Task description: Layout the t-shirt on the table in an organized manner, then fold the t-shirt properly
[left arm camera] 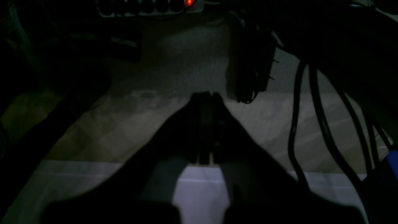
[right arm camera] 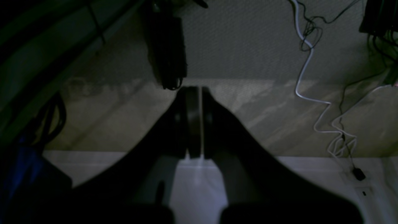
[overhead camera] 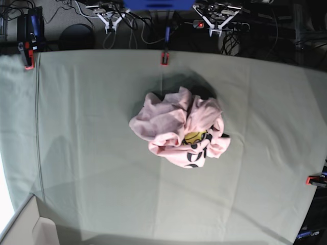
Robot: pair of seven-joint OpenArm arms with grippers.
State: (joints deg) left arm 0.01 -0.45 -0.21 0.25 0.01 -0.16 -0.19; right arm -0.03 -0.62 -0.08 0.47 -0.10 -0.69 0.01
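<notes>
Black and pressed together, the jaws of my left gripper (left arm camera: 205,126) and my right gripper (right arm camera: 194,121) hold nothing; both arms sit pulled back past the far edge of the table (overhead camera: 92,153), pointing at the floor, I judge so the cloth is left free to be seen. The light pink t-shirt (overhead camera: 180,127) lies crumpled in a heap near the table's middle, well apart from me, lettering partly showing. Loose cables (left arm camera: 314,102) and a white cord (right arm camera: 306,71) hang near my wrists; red clamps (overhead camera: 164,58) grip the table's edges.
</notes>
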